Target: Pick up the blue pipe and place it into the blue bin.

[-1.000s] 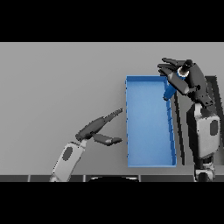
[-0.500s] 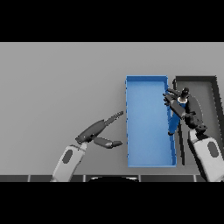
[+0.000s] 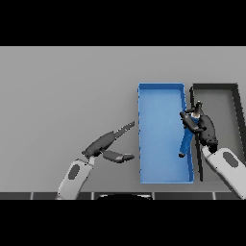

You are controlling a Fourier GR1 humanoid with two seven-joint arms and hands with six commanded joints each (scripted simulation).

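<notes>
You are near the end: your right hand (image 3: 202, 129) has its fingers curled round the upper end of the blue pipe (image 3: 186, 140), which hangs down inside the blue bin (image 3: 161, 93) along its right wall, its lower tip low over the floor or perhaps touching it. What seems left is to let go and lift clear. Your left hand (image 3: 106, 144) lies idle on the grey table (image 3: 62, 96) just left of the bin, fingers straight and holding nothing.

1. Left hand (image 3: 103, 144): dark grey, slender fingers and a thumb.
2. Right hand (image 3: 204, 129): same dark grey, bulkier look.
3. Both forearms: white shells, each with a grey oval inset.
</notes>
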